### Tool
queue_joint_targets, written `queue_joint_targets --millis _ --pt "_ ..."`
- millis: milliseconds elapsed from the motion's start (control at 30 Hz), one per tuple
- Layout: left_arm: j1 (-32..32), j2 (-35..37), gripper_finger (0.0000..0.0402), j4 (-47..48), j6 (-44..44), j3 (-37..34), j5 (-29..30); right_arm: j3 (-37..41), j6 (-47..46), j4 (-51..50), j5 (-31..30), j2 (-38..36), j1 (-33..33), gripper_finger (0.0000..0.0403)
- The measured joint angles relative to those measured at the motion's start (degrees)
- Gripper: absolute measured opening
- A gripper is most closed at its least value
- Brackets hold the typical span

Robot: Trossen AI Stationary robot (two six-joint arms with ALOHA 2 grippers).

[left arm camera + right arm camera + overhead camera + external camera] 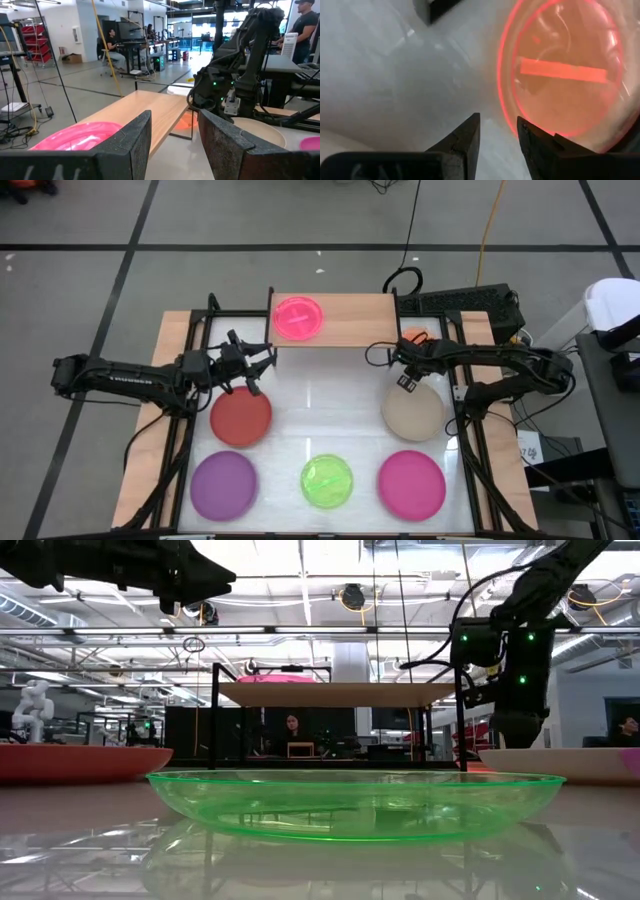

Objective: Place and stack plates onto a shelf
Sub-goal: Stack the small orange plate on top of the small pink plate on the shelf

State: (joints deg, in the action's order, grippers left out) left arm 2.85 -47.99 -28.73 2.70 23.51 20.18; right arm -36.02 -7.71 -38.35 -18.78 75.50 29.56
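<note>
Orange plate (pixel 416 337) — mostly hidden beneath the right arm; shelf (pixel 345 319) legs visible.

A translucent green plate (pixel 355 802) is filling the lower middle of the frame, lying on the glossy white tabletop (pixel 80 840). Behind it, in the centre, the shelf (pixel 335 693) is standing on thin black legs, and a pink plate (pixel 275 678) is showing on top. A red plate (pixel 70 762) is lying at the left edge, a beige plate (pixel 560 764) at the right. Dark arms are reaching in from both upper corners.
</note>
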Motion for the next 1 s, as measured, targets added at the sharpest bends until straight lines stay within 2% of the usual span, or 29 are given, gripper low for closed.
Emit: queue_joint_targets --millis 367,467,600,667,1000 --pt "0.0 0.0 0.017 0.24 0.0 0.02 0.04 4.86 0.5 5.04 1.02 -0.08 0.66 0.0103" --pt "0.0 0.0 0.017 0.24 0.0 0.04 0.04 4.91 0.39 5.05 1.36 -0.28 0.65 0.0078" --pt "0.0 0.0 0.017 0.22 0.0 0.04 0.04 4.97 -1.01 5.1 1.9 -1.38 0.63 0.0024" --pt "0.0 0.0 0.017 0.22 0.0 0.04 0.04 5.02 -2.23 5.01 1.24 -2.49 0.63 0.0007" --pt "0.0 0.0 0.017 0.26 0.0 0.04 0.09 5.26 -8.2 4.79 0.63 -13.26 0.7 0.0001"
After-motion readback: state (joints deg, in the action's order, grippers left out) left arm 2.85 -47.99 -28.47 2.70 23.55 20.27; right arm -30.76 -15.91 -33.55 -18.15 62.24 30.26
